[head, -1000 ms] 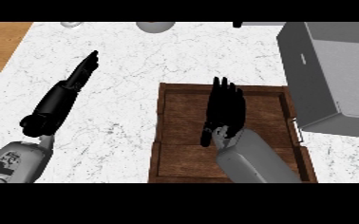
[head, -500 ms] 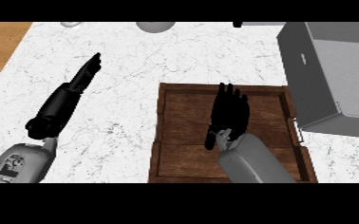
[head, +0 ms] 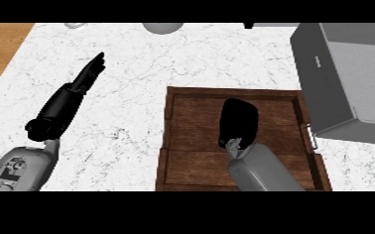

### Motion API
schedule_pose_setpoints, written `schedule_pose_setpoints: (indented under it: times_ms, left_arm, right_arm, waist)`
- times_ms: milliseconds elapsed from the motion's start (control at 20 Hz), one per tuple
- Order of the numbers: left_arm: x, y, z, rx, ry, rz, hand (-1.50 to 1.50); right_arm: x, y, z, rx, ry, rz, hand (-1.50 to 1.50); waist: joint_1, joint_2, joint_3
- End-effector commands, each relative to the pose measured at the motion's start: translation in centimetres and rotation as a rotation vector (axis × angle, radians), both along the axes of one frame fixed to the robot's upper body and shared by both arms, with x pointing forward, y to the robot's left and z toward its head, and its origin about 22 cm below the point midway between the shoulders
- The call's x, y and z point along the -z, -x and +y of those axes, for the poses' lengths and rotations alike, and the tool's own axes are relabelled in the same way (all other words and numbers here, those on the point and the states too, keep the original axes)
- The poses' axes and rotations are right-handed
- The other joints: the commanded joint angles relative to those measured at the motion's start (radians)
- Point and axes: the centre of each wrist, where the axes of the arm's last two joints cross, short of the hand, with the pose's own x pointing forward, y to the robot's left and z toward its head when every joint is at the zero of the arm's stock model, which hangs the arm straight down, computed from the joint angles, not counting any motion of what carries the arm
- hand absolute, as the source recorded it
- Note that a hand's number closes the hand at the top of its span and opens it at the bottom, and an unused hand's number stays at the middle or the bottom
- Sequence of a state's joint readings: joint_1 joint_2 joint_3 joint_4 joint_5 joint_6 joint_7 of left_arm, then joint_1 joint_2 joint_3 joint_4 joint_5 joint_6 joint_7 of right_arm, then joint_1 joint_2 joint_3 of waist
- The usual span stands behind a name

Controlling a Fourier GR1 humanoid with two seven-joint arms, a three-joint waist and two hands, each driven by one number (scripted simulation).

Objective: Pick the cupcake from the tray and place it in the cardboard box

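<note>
One risk I see: my right hand (head: 239,123) covers the tray (head: 192,129), fingers unreadable, so the hidden cupcake could get knocked

The left hand (head: 89,72) is extended with straight fingers held together, pointing away from the body; its forearm rises from the lower left edge. The right hand (head: 239,121) shows only its back, turned downward, with the grey right forearm directly behind it. Its finger posture cannot be determined.

right hand (head: 239,121) now bunched over tray (head: 192,129)
</note>
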State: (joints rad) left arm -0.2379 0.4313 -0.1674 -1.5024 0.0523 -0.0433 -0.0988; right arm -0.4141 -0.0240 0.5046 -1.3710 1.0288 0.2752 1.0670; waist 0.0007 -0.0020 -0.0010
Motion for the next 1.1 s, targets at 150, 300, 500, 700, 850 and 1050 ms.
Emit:
schedule_pose_setpoints:
  times_ms: [150,300,500,700,850,1050]
  left_arm:
    - [-0.8,0.4,0.6,-0.001,0.007,0.024,0.0]
    - [-0.3,0.7,-0.1,0.004,0.011,0.002,0.0]
    - [-0.2,0.1,-0.5,0.024,0.009,0.005,0.0]
    - [0.3,0.4,-0.3,0.013,0.016,0.018,0.0]
    - [0.0,0.0,0.5,-0.035,0.01,0.009,0.0]
    - [0.2,0.5,1.5,-0.049,0.008,0.021,0.0]
  right_arm:
    - [0.9,0.5,0.5,0.019,0.12,-0.074,1.5]
    - [0.4,0.6,0.0,-0.249,0.068,-0.129,1.5]
    - [-0.4,5.7,2.6,-0.899,-0.145,-0.082,1.5]
    - [-2.6,8.6,1.5,-1.268,-0.27,-0.178,1.5]
    - [-4.5,9.8,-1.7,-1.454,-0.281,-0.282,1.5]
    - [-9.0,10.2,-7.2,-1.547,-0.303,-0.442,1.5]
  waist:
    - [0.0,0.001,0.001]
    - [0.005,0.0,0.001]
    - [0.027,-0.004,0.008]
    - [0.009,-0.015,0.009]
    - [-0.037,-0.015,0.008]
    - [-0.057,-0.01,0.007]
